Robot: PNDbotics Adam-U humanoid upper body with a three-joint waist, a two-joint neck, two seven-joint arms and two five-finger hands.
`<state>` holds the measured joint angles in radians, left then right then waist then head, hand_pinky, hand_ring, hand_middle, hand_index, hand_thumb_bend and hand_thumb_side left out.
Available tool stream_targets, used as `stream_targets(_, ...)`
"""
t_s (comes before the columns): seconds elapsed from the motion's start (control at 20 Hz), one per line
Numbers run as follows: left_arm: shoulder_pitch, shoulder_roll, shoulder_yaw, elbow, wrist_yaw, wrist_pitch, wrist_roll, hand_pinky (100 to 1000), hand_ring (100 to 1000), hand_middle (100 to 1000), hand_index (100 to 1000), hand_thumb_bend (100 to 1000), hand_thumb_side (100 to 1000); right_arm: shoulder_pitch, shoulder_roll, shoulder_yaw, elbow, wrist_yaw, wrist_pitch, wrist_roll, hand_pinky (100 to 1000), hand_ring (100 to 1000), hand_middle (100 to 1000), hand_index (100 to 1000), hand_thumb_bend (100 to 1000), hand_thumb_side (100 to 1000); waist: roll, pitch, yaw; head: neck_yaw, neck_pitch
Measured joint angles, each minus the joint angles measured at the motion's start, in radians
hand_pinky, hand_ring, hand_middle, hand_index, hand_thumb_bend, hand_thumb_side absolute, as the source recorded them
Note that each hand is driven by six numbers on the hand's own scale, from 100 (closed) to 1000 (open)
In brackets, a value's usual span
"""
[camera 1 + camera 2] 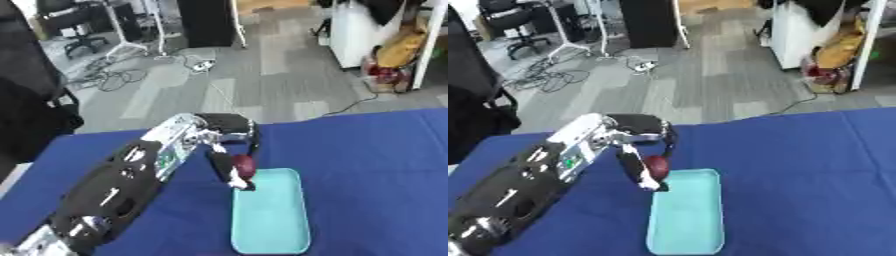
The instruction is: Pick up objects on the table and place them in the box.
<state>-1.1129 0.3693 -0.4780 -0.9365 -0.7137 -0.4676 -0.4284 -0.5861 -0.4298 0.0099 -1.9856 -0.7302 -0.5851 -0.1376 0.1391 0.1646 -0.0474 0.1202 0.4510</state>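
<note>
Beyond the far edge of the blue table (376,150) lies a grey floor (271,65). Cables (114,77) tangle on it at the left, near an office chair (74,42). A white cabinet (359,32) stands at the far right, with a yellow bag (401,49) beside it (contents unclear).

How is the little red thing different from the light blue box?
The red thing is small, round and dark red; the box is long, flat and pale teal. The red thing is held up in the left hand, whose fingers curl round it; the box lies on the blue table. The red thing hangs over the box's far-left corner.
</note>
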Motion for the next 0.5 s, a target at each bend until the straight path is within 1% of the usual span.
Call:
stream_targets(0.15, 0.0, -0.014, -0.003, 0.014, 0.0, -0.025, -0.001, 100, 100, 100, 325, 228, 465, -0.006, 0.0, 0.0, 0.0, -0.001, 0.001, 0.0, 351, 397, 438, 601, 100, 888, 0.001, 0.0, -0.001, 0.003, 0.0)
stream_targets(0.2, 0.0, -0.018, -0.005, 0.019, 0.0, -0.033, -0.001, 100, 100, 100, 346, 228, 452, -0.006, 0.0, 0.0, 0.0, -0.002, 0.002, -0.001, 351, 397, 438, 601, 100, 888, 0.001, 0.0, -0.002, 0.003, 0.0)
stream_targets(0.25, 0.0, -0.02, -0.006, 0.021, 0.001, -0.04, -0.001, 100, 100, 177, 414, 198, 470, -0.006, 0.0, 0.0, 0.0, -0.003, 0.003, -0.001, 351, 397, 438, 601, 100, 888, 0.002, 0.0, -0.004, 0.003, 0.0)
stream_targets(0.3, 0.0, -0.021, -0.006, 0.022, 0.002, -0.047, 0.0, 100, 100, 264, 486, 197, 523, -0.006, 0.0, 0.0, 0.0, -0.004, 0.003, -0.002, 351, 397, 438, 601, 100, 888, 0.004, 0.0, -0.005, 0.003, 0.0)
stream_targets(0.35, 0.0, -0.023, -0.006, 0.023, 0.003, -0.056, 0.003, 100, 226, 409, 593, 244, 611, -0.006, 0.0, 0.0, 0.0, -0.005, 0.004, -0.002, 351, 397, 438, 600, 100, 889, 0.005, 0.0, -0.005, 0.003, 0.0)
stream_targets(0.4, 0.0, -0.024, -0.006, 0.023, 0.004, -0.067, 0.007, 100, 356, 520, 680, 271, 688, -0.006, 0.0, 0.0, 0.0, -0.007, 0.004, -0.002, 351, 397, 438, 600, 100, 889, 0.006, 0.0, -0.006, 0.003, 0.0)
stream_targets(0.45, 0.0, -0.024, -0.007, 0.022, 0.005, -0.079, 0.011, 100, 445, 598, 741, 296, 763, -0.006, 0.0, 0.0, 0.0, -0.007, 0.005, -0.003, 351, 397, 438, 601, 100, 889, 0.006, 0.0, -0.006, 0.003, 0.0)
stream_targets(0.5, 0.0, -0.024, -0.007, 0.02, 0.006, -0.092, 0.015, 100, 474, 641, 783, 308, 830, -0.007, 0.0, 0.0, 0.0, -0.007, 0.005, -0.004, 351, 397, 438, 600, 100, 888, 0.006, 0.0, -0.006, 0.003, 0.0)
